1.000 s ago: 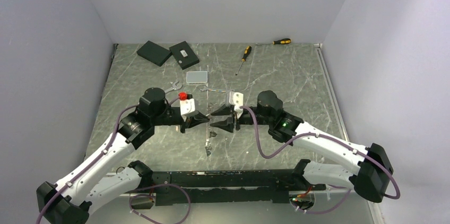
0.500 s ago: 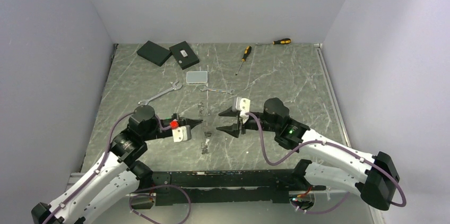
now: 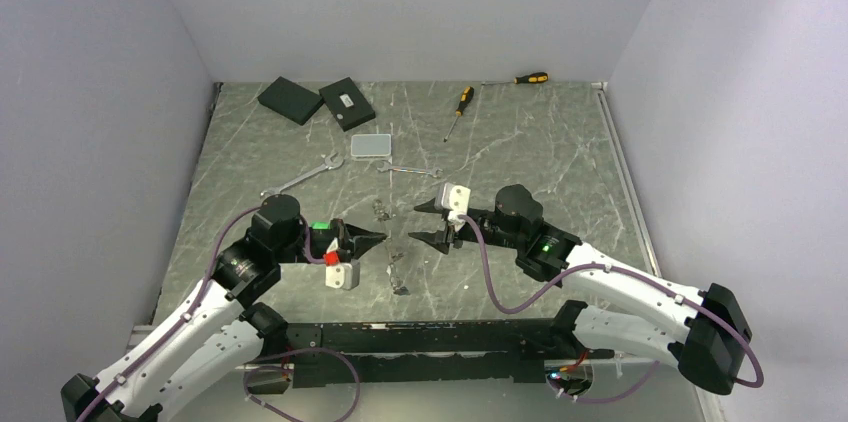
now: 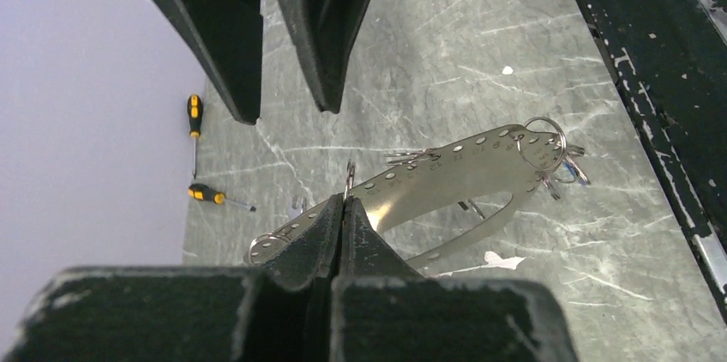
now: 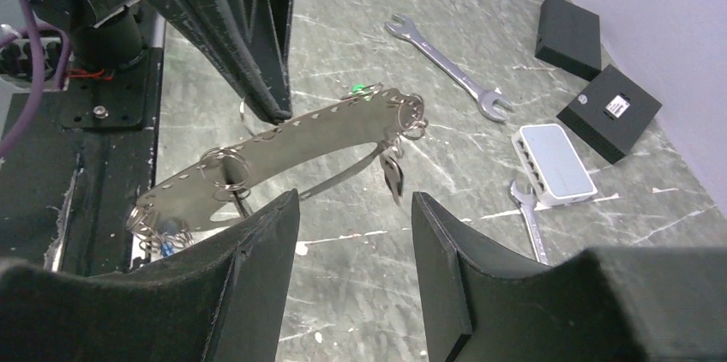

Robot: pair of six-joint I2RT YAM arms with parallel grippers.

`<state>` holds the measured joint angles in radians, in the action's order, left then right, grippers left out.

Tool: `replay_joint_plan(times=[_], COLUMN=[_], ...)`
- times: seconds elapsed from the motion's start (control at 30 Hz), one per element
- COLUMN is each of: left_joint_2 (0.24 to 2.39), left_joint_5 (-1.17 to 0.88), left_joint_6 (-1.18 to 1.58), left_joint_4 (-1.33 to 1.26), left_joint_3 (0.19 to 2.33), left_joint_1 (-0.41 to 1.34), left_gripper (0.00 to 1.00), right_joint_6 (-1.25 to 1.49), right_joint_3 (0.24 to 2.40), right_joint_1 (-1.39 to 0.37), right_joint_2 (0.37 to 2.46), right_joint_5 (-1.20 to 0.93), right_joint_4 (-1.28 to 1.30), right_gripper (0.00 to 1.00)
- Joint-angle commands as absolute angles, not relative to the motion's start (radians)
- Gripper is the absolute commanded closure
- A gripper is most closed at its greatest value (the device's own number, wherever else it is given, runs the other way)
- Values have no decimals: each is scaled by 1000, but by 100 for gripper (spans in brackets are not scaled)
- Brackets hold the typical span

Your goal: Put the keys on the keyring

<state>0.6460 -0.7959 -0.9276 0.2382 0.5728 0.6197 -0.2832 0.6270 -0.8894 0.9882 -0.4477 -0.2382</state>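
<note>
one keyring (image 4: 446,175) hangs pinched in the left gripper (image 4: 343,208); right gripper (image 5: 356,203) parted

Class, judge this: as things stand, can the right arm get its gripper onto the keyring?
Probably yes. The right gripper is open and the keyring lies just ahead of its fingers with nothing between. The left gripper, shut on its far edge, leaves the near side free.

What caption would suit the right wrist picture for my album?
Open right tool faces a perforated metal keyring hung with small rings, pinched by the shut left tool.
</note>
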Motion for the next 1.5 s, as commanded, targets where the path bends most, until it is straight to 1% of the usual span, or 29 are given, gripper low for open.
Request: replay_joint_plan(times=[0.0, 0.17, 0.43, 0.5, 0.7, 0.77, 0.83, 0.9, 1.03, 1.1, 1.17, 1.27, 1.37, 1.4, 1.47], left_joint_2=[631, 616, 615, 621, 719, 769, 818, 847, 830, 813, 788, 755, 732, 726, 708], left_joint_5=[-897, -897, -897, -869, -709, -598, -436, -347, -241, -235, -227, -134, -37, -9, 12], left_joint_6=[-1084, -1074, -1064, -999, -817, -760, -689, -644, -545, -522, -502, -479, -473, -469, -463], left_joint_4=[222, 183, 190, 166, 145, 112, 89, 81, 13, 8, -31, -48, -31, -24, -13], left_joint_3=[597, 577, 578, 579, 632, 637, 649, 657, 649, 652, 648, 637, 634, 635, 631], left_joint_1=[623, 623, 622, 622, 620, 616, 602, 572, 514, 481, 453, 420, 391, 382, 360], left_gripper=[100, 100, 100, 100, 100, 100, 100, 100, 100, 100, 100, 100, 100, 100, 100], right_joint_6=[-319, -325, -328, -324, -279, -265, -259, -253, -191, -146, -102, -33, 43, 64, 99], right_joint_3=[610, 604, 606, 607, 613, 609, 607, 613, 648, 655, 656, 688, 779, 815, 876], right_joint_1=[-900, -909, -914, -914, -914, -914, -914, -914, -914, -914, -915, -916, -917, -917, -921], right_joint_2=[961, 962, 968, 970, 964, 957, 954, 963, 1006, 1030, 1058, 1122, 1234, 1279, 1363], right_joint_5=[-404, -387, -374, -367, -323, -322, -331, -355, -403, -420, -420, -390, -326, -305, -272], right_joint_4=[-302, -305, -306, -310, -342, -354, -357, -352, -355, -397, -450, -489, -448, -418, -391], right_gripper=[46, 46, 46, 46, 46, 46, 46, 46, 46, 46, 47, 48, 51, 54, 57])
